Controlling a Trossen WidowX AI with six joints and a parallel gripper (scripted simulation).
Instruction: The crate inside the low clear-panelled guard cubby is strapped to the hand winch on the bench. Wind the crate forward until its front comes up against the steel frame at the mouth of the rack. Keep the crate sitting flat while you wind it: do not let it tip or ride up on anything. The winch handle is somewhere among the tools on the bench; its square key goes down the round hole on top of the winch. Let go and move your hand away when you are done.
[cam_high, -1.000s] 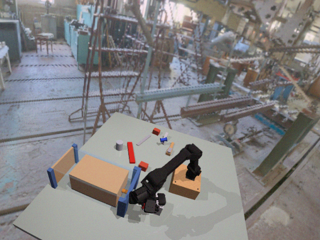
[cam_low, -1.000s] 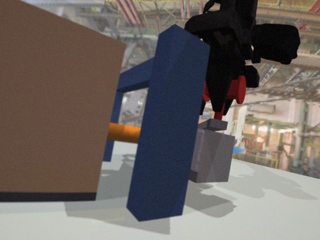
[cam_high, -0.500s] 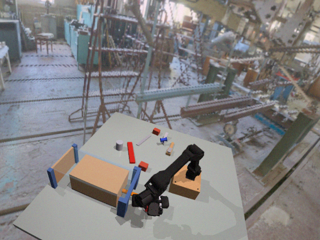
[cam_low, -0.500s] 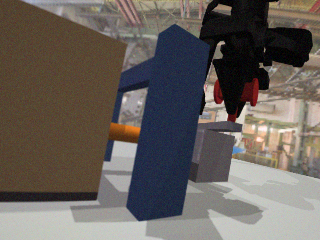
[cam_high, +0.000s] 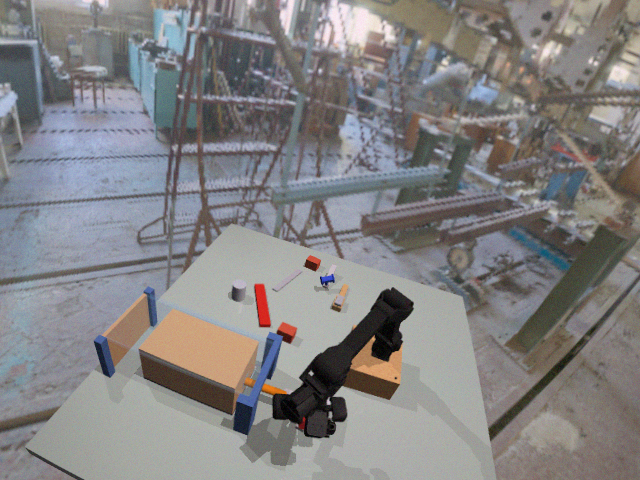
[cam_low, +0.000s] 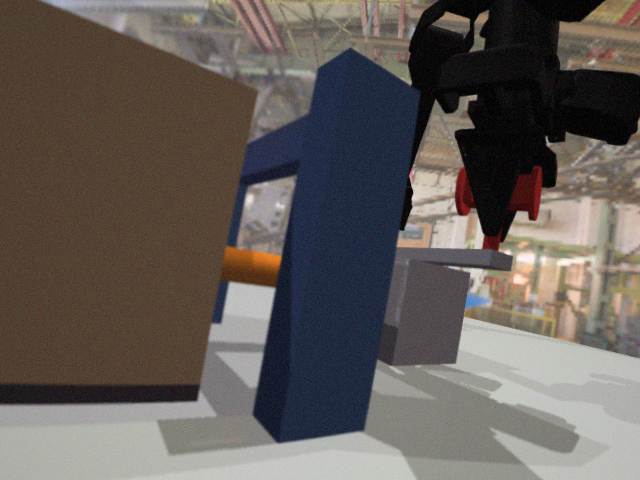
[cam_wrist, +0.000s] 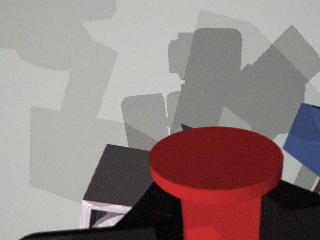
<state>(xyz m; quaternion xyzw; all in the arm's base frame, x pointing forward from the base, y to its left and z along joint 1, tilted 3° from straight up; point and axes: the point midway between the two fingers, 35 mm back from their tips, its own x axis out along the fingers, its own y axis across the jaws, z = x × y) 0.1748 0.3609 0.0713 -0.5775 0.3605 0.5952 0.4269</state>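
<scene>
The tan crate (cam_high: 199, 343) (cam_low: 113, 232) sits flat inside the clear-panelled cubby, a small gap behind the blue frame (cam_high: 247, 413) (cam_low: 336, 258) at its mouth. The orange strap (cam_high: 266, 386) (cam_low: 253, 266) runs from the crate through the frame towards the grey winch (cam_low: 426, 315) (cam_wrist: 122, 170), which the arm mostly hides in the top view. The handle's grey crank arm (cam_low: 454, 257) lies level over the winch; its key and the hole are hidden. My gripper (cam_high: 305, 419) (cam_low: 497, 235) is shut on the handle's red grip (cam_low: 527, 196) (cam_wrist: 216, 160), beyond the winch's side.
The arm stands on a wooden block (cam_high: 373, 364). Across the bench are a red bar (cam_high: 262, 305), a grey cylinder (cam_high: 238, 290), red blocks (cam_high: 286, 332) (cam_high: 312, 262), a grey strip (cam_high: 287, 280), a blue-ended tool (cam_high: 327, 280) and a tan tool (cam_high: 340, 298).
</scene>
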